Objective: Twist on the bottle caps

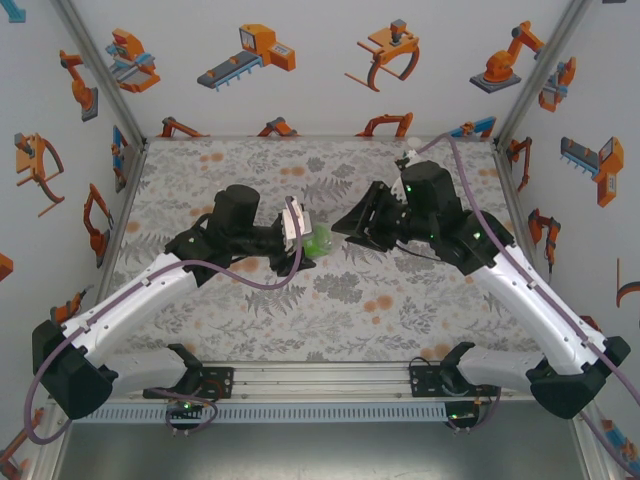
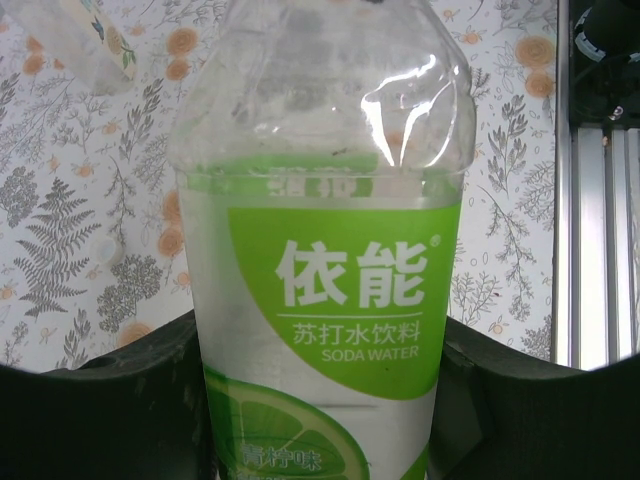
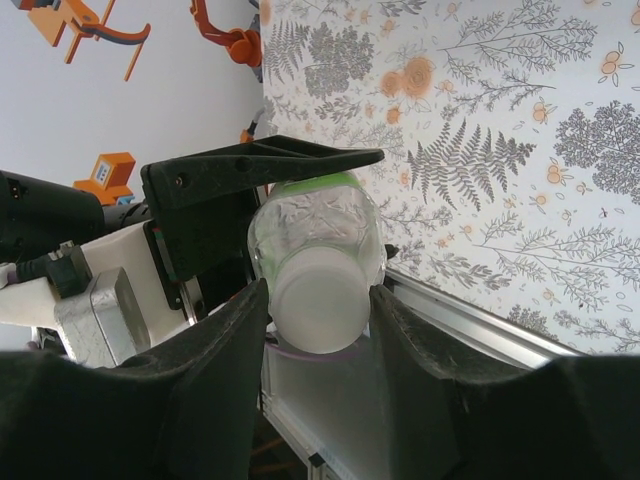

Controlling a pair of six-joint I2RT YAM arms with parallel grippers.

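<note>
Clenched left gripper (image 2: 320, 400) up close, grasping the green-labelled bottle (image 2: 320, 280) low on its body. Holds it off the flowered surface (image 2: 80, 200), tipped on its side in the gap between the two arms, neck toward the right arm. From the right wrist, white cap (image 3: 318, 320) sitting on that neck, flanked by the right gripper (image 3: 318, 292), fingers just beside or touching its sides. Cannot tell whether clamped on it or released. Looks like the screwing-on step for this cap, probably partway through the turning. Calls next for pinching the cap squarely, rotating about the neck's axis with the bottle kept steady, and letting go only once seated tight.
</note>
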